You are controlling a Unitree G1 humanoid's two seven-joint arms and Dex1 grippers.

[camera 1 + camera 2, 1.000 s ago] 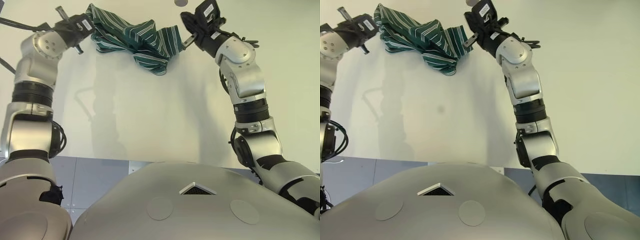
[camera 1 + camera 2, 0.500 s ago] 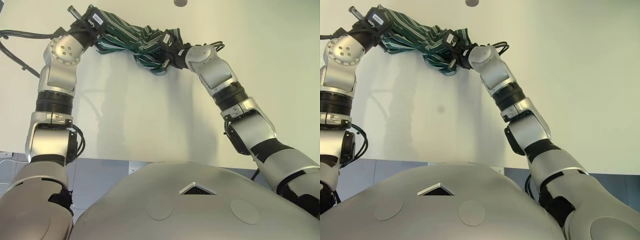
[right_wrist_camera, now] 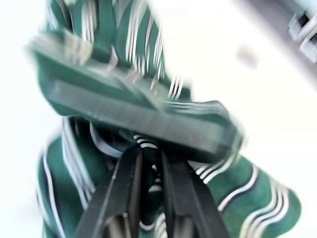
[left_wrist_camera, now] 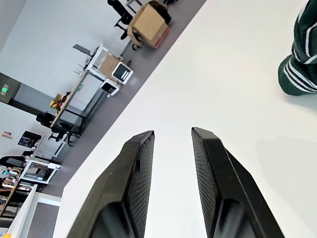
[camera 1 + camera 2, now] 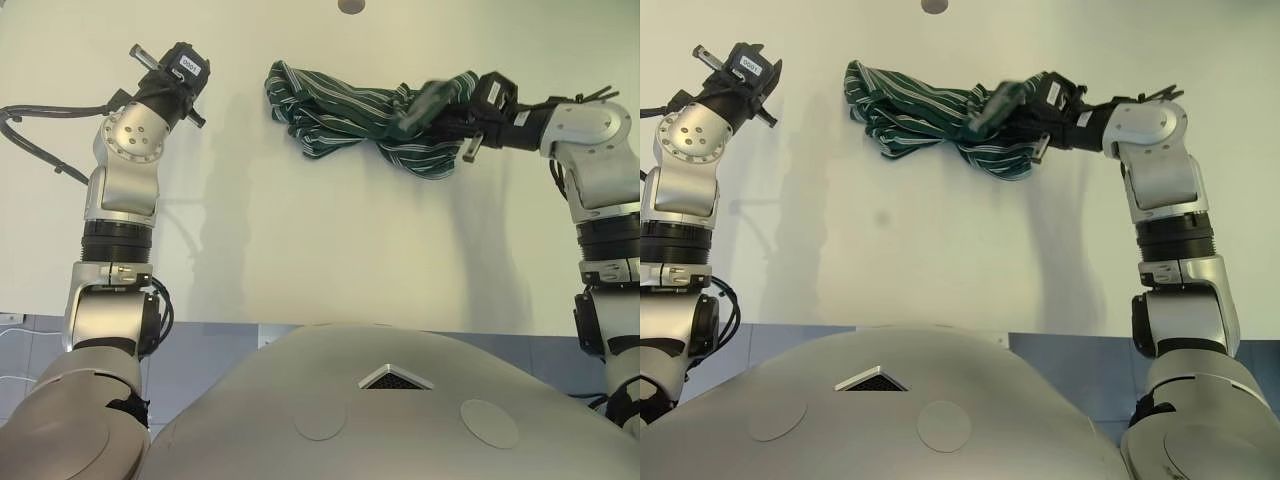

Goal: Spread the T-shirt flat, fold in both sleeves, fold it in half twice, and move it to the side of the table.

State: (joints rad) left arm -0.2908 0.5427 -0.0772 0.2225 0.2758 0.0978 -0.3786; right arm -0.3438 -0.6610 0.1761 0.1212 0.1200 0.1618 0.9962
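Note:
The green T-shirt (image 5: pixel 345 115) with white stripes lies bunched up on the far middle of the white table (image 5: pixel 300 250). My right gripper (image 5: pixel 440 112) is at the bundle's right end, shut on a fold of the T-shirt (image 3: pixel 148 119), and a flap of cloth lies over its fingers. My left gripper (image 4: pixel 171 136) hovers over bare table well left of the shirt, open, with nothing between its fingers (image 4: pixel 138 163). One edge of the T-shirt (image 4: pixel 302 59) shows off to its side.
The table's near edge (image 5: pixel 300 325) runs just in front of my body. A small dark round mark (image 5: pixel 351 5) sits at the far edge. Past the table's far side the left wrist view shows floor, desks and a cardboard box (image 4: pixel 148 22).
My left gripper has barely moved. My right gripper has closed on the shirt and pulled the bundle to the right.

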